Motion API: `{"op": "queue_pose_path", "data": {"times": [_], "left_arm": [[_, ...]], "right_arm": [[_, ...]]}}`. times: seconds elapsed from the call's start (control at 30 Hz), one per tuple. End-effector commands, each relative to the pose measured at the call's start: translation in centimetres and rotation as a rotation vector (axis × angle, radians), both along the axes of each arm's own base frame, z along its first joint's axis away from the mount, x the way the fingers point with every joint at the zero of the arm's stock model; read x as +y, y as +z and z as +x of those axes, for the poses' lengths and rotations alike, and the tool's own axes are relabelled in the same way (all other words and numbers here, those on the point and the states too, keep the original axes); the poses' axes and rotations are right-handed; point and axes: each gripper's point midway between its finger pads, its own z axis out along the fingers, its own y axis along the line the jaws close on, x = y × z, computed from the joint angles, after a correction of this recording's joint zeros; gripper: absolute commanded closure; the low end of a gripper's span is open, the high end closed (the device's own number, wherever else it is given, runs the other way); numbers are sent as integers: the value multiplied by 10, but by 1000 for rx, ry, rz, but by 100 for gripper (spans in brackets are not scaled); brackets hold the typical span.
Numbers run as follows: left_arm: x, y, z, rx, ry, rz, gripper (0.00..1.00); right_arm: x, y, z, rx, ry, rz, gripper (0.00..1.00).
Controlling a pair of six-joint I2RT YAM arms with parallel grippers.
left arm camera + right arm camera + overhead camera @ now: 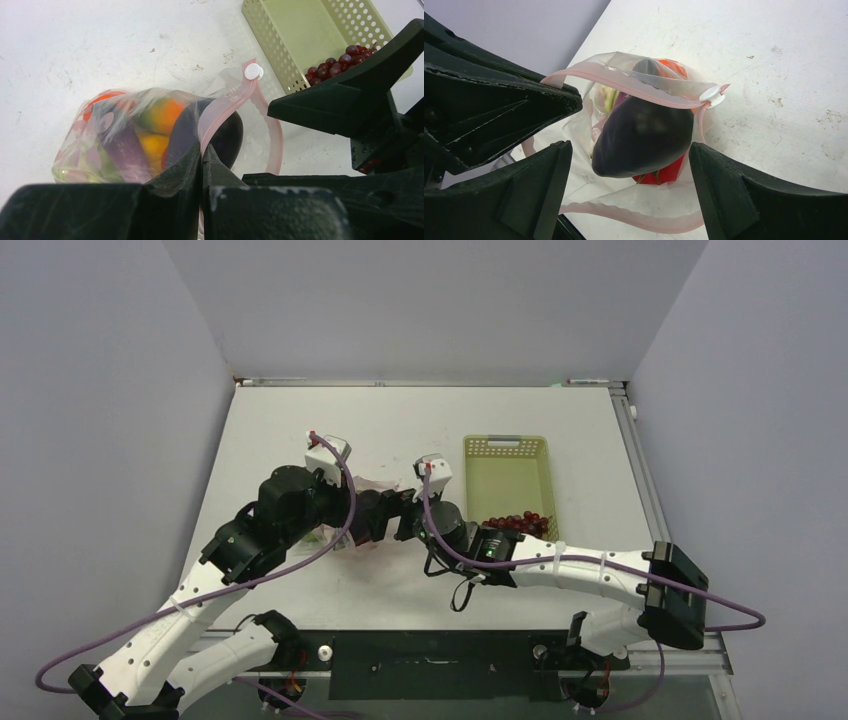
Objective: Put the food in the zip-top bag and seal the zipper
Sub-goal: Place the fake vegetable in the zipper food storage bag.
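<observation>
The clear zip-top bag [95, 145] lies on the table with its mouth open. It holds oranges [162, 114], a red tomato [664, 172], green and yellow pieces, and a dark purple eggplant [641, 135] that sticks out of the mouth. My left gripper [201, 152] is shut on the pink-red zipper strip [220, 115] at the upper lip. A white slider [711, 95] sits at the strip's far end. My right gripper [630, 147] is open, with a jaw on each side of the eggplant and above the lower lip [634, 217]. Dark red grapes [335, 65] lie in the basket.
The pale yellow-green mesh basket [505, 475] stands right of the bag, with the grapes [520, 523] at its near end. In the top view both grippers meet over the bag [378, 484] at mid-table. Grey walls enclose the table on three sides.
</observation>
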Motion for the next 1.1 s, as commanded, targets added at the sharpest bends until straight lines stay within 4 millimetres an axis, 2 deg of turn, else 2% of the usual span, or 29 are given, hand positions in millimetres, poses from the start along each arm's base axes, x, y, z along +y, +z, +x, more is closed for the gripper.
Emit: {"op": "queue_pose_path", "data": {"times": [0.0,0.37,0.53,0.77,1.07], "left_arm": [[-6,16,5,-50,-10,-45,100],[-7,17,4,-50,-12,-49,100],[-7,18,4,-51,-14,-50,100],[-8,16,4,-46,-15,-48,100],[-8,16,4,-45,-15,-47,100]], "right_arm": [[-13,6,-2,24,-33,0,10],[-43,-23,2,118,-160,-85,6],[-51,-37,6,154,-191,-84,0],[-44,-51,10,209,-185,-29,13],[-25,-61,17,258,-146,18,38]]}}
